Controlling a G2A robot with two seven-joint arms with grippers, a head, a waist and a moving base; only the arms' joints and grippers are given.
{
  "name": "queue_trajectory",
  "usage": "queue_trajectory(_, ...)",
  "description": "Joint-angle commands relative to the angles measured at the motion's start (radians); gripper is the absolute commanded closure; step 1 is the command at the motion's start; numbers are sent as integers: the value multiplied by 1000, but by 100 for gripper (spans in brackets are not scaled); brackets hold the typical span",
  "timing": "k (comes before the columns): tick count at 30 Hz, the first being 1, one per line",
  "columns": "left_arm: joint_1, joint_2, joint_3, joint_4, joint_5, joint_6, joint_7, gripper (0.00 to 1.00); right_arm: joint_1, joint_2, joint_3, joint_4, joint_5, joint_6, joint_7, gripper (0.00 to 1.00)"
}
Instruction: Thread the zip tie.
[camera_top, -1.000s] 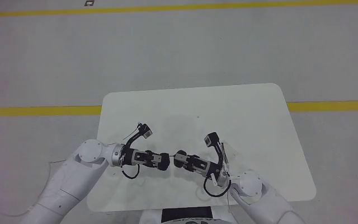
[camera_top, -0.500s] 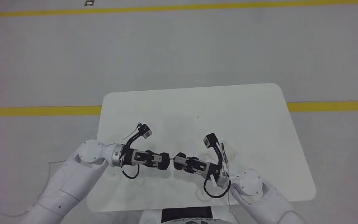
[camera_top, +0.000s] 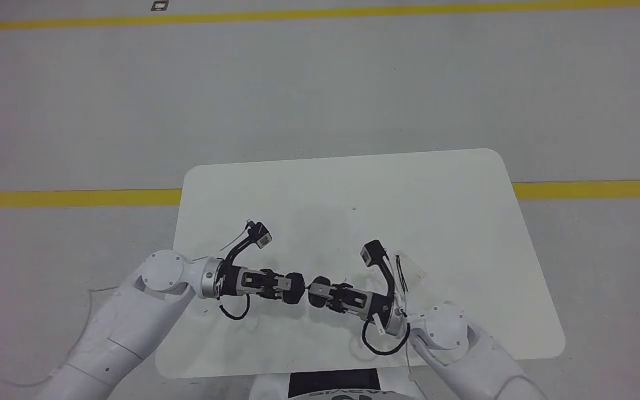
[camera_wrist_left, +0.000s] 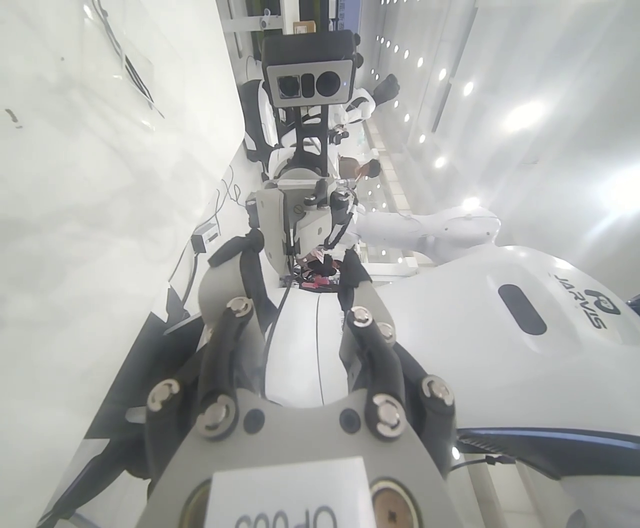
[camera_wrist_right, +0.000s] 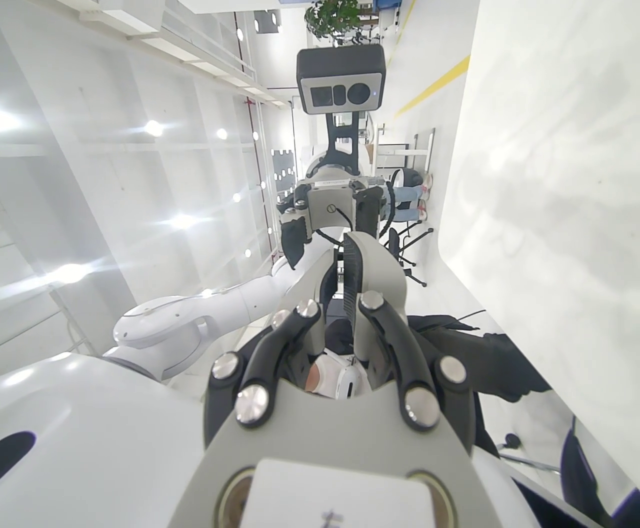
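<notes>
Left gripper (camera_top: 295, 288): we see its jaws open.
Right gripper (camera_top: 316, 290): jaws closed, facing the left one above the table (camera_top: 450, 210).

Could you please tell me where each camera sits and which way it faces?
Top view: overhead on the robot, looking down at the table; left end effector faces right end effector.
Left wrist view: on that wrist, looking past its fingers at the right end effector.
Right wrist view: mirrored, facing the left one.
Both wrist views share the table.
</notes>
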Motion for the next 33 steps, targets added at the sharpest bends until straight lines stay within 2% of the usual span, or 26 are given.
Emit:
queue_trajectory(1, 0, 0, 1, 0, 0, -1, 2, 71, 1, 0, -1, 1, -1, 1, -1, 100)
queue_trajectory(11, 0, 3, 5, -1, -1, -3, 9, 73, -7, -4, -6, 3, 19, -3, -52, 100)
queue_trajectory(18, 0, 5, 5, 0, -1, -1, 16, 78, -2, -3, -7, 3, 10, 6, -44, 100)
queue_trajectory(23, -2, 5, 10, 3, -3, 1, 16, 85, -2, -2, -7, 2, 6, 10, -39, 100)
queue_trajectory(33, -9, 6, 18, 10, -5, 6, 17, 86, 1, -2, -10, 4, 9, 8, -24, 100)
